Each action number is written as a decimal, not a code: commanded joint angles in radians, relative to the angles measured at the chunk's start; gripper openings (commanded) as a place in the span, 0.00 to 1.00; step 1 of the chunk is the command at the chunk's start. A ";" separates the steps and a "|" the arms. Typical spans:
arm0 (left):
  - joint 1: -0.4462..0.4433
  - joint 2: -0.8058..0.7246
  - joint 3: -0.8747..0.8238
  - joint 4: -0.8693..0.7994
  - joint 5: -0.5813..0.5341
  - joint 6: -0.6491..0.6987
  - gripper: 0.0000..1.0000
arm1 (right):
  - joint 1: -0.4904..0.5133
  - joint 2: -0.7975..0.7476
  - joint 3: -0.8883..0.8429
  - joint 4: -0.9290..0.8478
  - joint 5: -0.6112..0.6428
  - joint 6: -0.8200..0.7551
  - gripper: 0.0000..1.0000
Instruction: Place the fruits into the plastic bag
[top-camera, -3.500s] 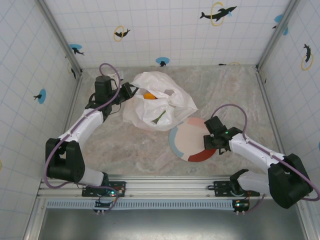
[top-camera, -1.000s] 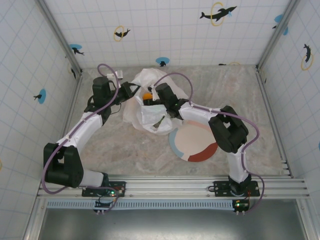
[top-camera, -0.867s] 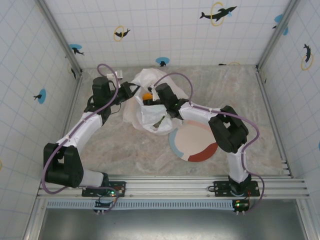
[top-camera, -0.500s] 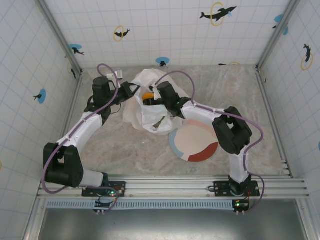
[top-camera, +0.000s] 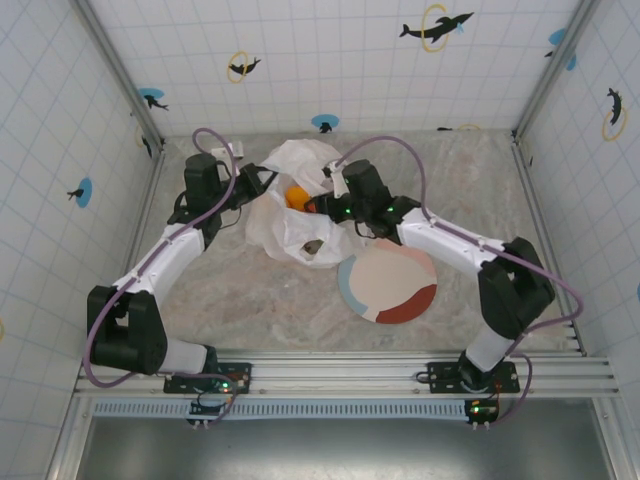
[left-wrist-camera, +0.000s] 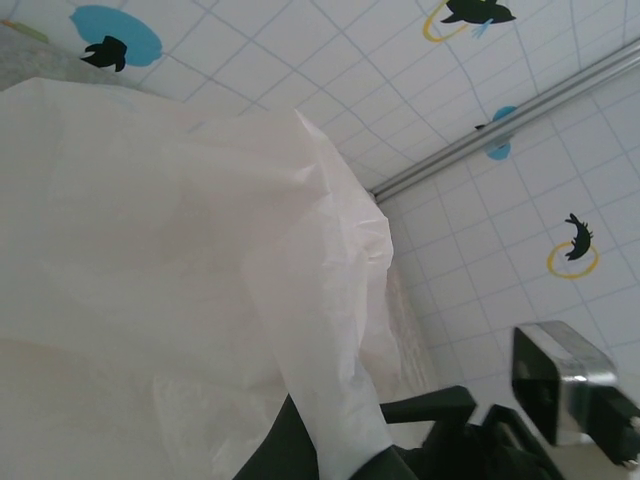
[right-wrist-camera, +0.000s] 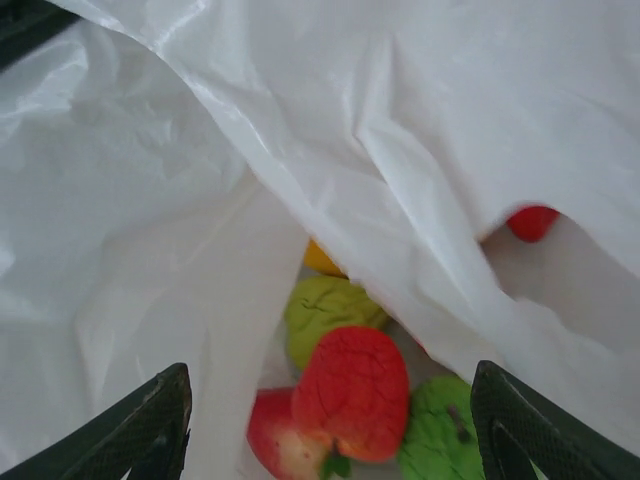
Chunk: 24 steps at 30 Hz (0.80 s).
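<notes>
Right gripper (right-wrist-camera: 330, 395): jaws spread wide, nothing between them, poised over the mouth of the plastic bag (right-wrist-camera: 150, 200). Dark fingers (right-wrist-camera: 150, 425) at the lower corners of the wrist view, clear of the film.

Directly below, inside the bag: fruits (right-wrist-camera: 400, 420) in a heap.
- Rough-skinned red strawberry (right-wrist-camera: 350, 385) on top.
- Red apple (right-wrist-camera: 280, 440) touching its left side.
- Green apple (right-wrist-camera: 440, 440) to its right.
- Lumpy yellow-green pear (right-wrist-camera: 322, 310) behind.
- Yellow-orange fruit (right-wrist-camera: 320, 258) half under a fold of film.
- One more red fruit (right-wrist-camera: 530, 222) peeking past the film edge at upper right.

Top view: right gripper at the bag's right rim, an orange (top-camera: 296, 196) showing in the opening.

Left gripper (top-camera: 262, 185): clamped shut on the bag's left rim, that edge lifted. In its wrist view, a fold of film pinched at bottom centre, the rest of the sheet draped across.

Further out:
- Round plate (top-camera: 390, 285), pink, grey and red, just beside the bag's near-right edge.
- Marbled table (top-camera: 250, 300) underneath.
- Tiled walls (top-camera: 330, 60) with dolphin stickers (top-camera: 437, 25) on yellow rings and blue discs.
</notes>
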 joint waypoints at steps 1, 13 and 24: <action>0.009 0.008 0.004 -0.011 -0.011 0.022 0.00 | -0.014 -0.086 -0.032 -0.061 0.105 -0.083 0.74; 0.009 0.019 0.005 -0.017 -0.011 0.025 0.00 | -0.079 -0.246 -0.166 -0.107 0.204 -0.099 0.77; 0.009 0.030 0.005 -0.020 -0.005 0.020 0.00 | -0.092 -0.295 -0.386 -0.031 0.161 0.008 0.89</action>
